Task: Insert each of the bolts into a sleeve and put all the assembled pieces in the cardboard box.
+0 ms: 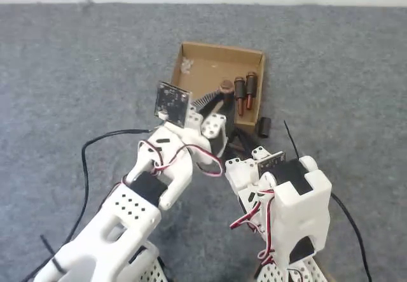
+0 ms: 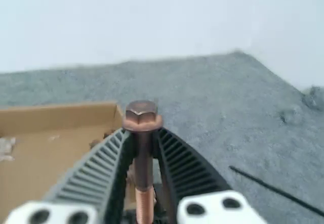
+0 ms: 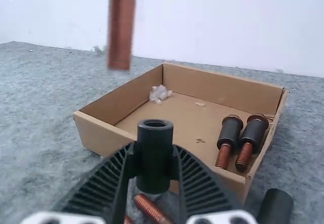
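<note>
Grips a bolt in the left pincer and a sleeve in the right, by the near wall of the cardboard box [image 1: 213,69]

Left pincer [image 2: 143,130] clamped on the bolt [image 2: 143,117] just under its hexagonal head, shank hanging down. Right pincer [image 3: 153,150] clamped on the black sleeve [image 3: 155,133], upright with the bore open upward, lower than the bolt and just outside the box's near wall. Inside the box, two assembled pieces [image 1: 240,94] [image 1: 252,88] side by side against the right wall. Loose sleeve [image 1: 264,126] on the desk [image 1: 63,72] just outside the near right corner; bare bolt [image 3: 149,208] on the desk beneath the right pincer
</note>
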Controlling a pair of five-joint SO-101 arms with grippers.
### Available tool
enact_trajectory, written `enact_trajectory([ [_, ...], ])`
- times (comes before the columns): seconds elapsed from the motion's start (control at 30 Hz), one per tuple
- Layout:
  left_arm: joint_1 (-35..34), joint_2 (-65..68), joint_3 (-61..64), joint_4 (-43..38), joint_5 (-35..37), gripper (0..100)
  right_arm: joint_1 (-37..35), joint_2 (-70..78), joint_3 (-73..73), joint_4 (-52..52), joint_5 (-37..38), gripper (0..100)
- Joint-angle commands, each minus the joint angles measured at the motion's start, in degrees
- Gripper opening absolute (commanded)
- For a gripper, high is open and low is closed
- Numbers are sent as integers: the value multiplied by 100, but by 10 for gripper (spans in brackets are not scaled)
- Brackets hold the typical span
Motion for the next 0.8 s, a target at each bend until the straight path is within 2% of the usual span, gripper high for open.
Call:
enact_trajectory([
  [0.0, -70, 431, -382, -413, -18, 12, 31, -66, 53, -198, -44, 6],
  [0.23, -9, 615, -356, -440, -26, 12, 40, -66, 53, -198, -44, 6],
  [0.43, 70, 668, -22, -1055, -18, 12, 40, -66, 70, -198, -44, 7],
  [0.77, 18, 1055, -31, -1398, -53, 12, 40, -66, 79, -198, -44, 8],
])
